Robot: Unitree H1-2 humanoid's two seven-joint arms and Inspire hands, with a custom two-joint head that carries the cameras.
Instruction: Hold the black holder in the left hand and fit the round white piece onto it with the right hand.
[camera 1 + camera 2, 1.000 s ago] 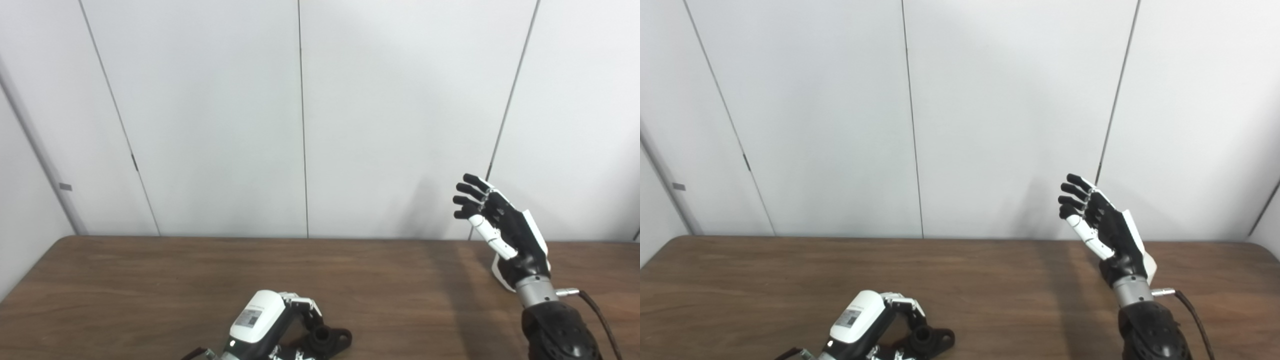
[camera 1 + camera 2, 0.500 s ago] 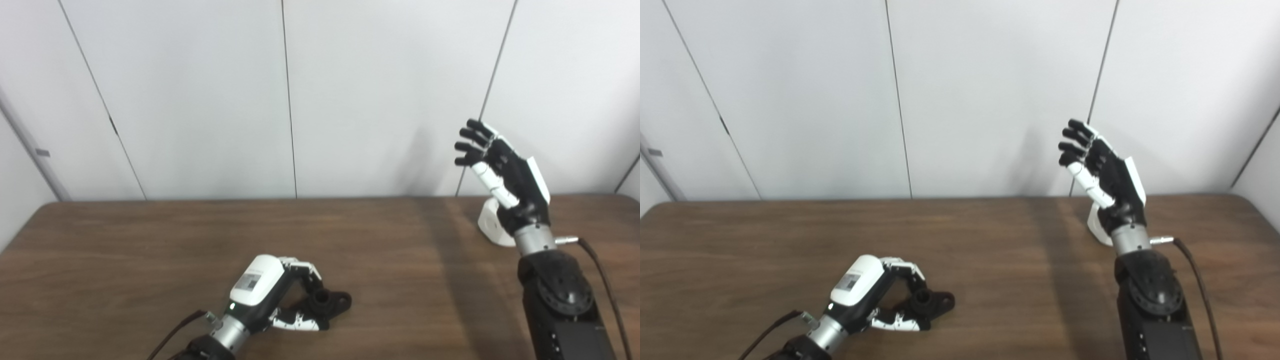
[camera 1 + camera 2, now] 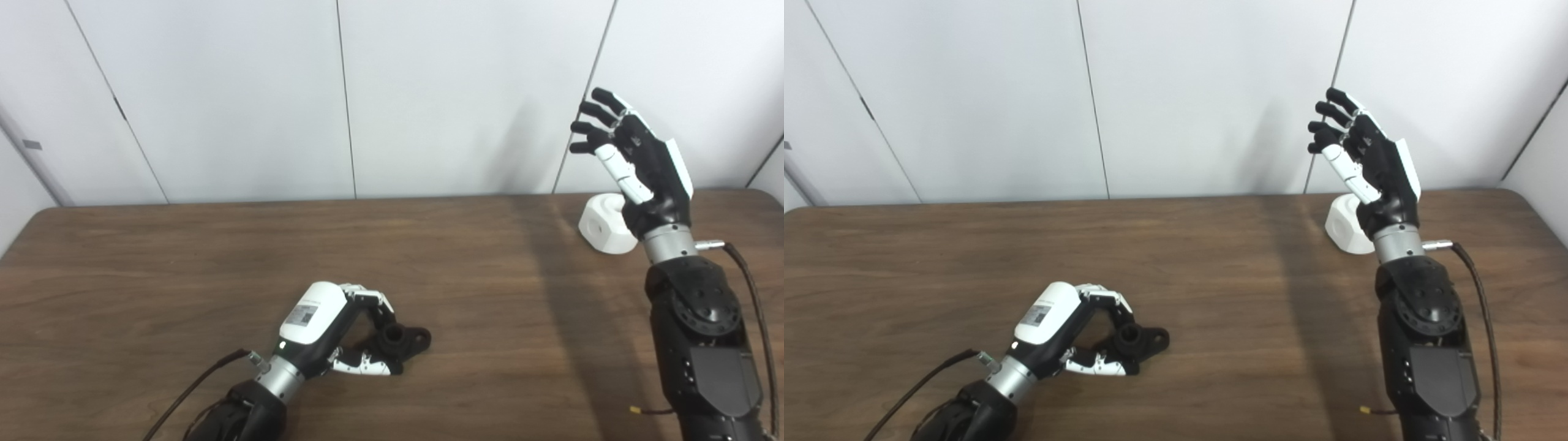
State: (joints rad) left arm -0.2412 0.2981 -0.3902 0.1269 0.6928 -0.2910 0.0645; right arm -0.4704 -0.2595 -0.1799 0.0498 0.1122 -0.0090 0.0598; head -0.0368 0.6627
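I see my left hand point(image 3: 324, 331) low on the brown table point(image 3: 153, 275), near its front edge, with the fingers point(image 3: 367, 298) curled over the black holder point(image 3: 401, 343) and the thumb point(image 3: 364, 366) lying along the holder's near side, so the hand is closed around it. The holder rests on the table surface; its raised round collar points up and a flat ear with a hole sticks out on the side away from my left hand. Taking that holder as my mark, the round white piece point(image 3: 1344, 229) lies well apart from it, far off toward the back right of the table, near the wall panels point(image 3: 245, 92). It sits on the table, a faceted white body with a small dark hole in the face turned toward the holder. My right hand point(image 3: 1366, 162) is raised in the air just above and beside the white piece, palm turned toward the holder's side, fingers point(image 3: 1326, 119) spread apart and pointing upward, holding nothing. From both head views the wrist covers part of the white piece, and I cannot tell whether they touch. A dark cable point(image 3: 750, 294) runs from the right wrist down along the forearm.
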